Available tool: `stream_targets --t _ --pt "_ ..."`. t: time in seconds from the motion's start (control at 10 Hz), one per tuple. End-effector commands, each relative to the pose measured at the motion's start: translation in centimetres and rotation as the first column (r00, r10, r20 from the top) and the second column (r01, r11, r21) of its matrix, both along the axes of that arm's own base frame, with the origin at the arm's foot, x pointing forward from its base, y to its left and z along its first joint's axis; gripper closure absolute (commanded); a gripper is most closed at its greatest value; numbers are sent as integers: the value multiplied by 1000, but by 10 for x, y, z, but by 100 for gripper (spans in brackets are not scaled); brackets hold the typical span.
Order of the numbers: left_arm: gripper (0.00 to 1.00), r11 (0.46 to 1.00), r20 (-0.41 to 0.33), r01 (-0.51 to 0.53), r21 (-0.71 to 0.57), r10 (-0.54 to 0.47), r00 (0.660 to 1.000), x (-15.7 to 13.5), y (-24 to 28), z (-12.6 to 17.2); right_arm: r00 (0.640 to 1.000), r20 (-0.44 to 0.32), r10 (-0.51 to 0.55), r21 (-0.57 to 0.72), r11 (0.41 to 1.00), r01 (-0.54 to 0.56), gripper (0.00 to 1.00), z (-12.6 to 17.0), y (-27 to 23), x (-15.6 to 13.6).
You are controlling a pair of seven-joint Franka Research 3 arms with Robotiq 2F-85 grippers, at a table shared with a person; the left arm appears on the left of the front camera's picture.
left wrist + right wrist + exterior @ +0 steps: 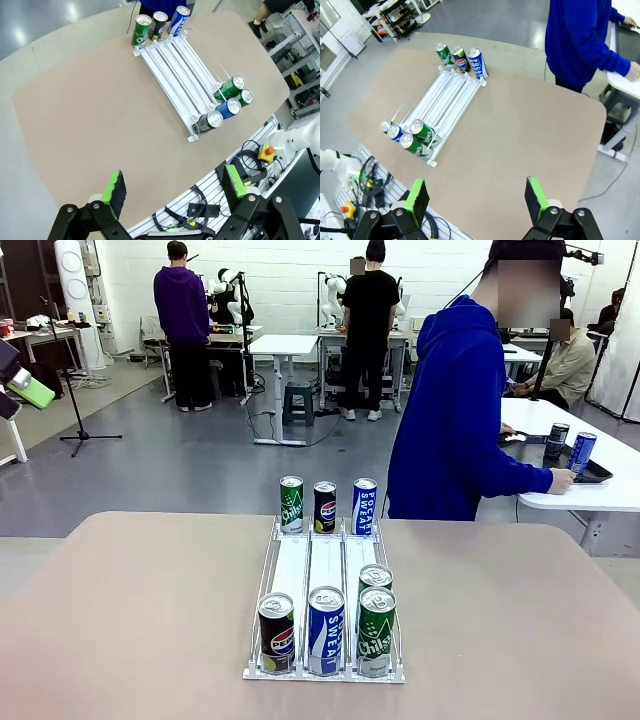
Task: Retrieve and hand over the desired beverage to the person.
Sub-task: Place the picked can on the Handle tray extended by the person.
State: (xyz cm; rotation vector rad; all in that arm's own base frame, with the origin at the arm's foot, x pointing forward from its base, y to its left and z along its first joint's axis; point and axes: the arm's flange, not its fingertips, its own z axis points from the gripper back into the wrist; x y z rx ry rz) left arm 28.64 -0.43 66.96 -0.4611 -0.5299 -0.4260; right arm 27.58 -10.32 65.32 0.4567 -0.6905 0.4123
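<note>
Right now both your grippers, left gripper and right gripper, hang spread and empty, well back from the upright cans in the rack mid-worktop.

Bright blue hooded sweatshirt on the person, and each robot hand, left hand and right hand, shows black angular finger links tipped with green pads, silver screws at the joints.

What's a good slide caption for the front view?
Seven drink cans wait on a white three-lane wire rack on the beige table while the person in a bright blue hooded sweatshirt faces away.
</note>
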Motion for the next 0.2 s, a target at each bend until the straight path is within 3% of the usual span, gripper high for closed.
stream_targets --t 0.0,0.1 --pt "0 1000 -4 2 10 -2 1000 0 1 0 1000 4 16 13 1000 -16 0 -1 0 1" --pt "0 1000 -4 2 10 -2 1000 0 1 0 1000 4 16 13 1000 -16 0 -1 0 1"
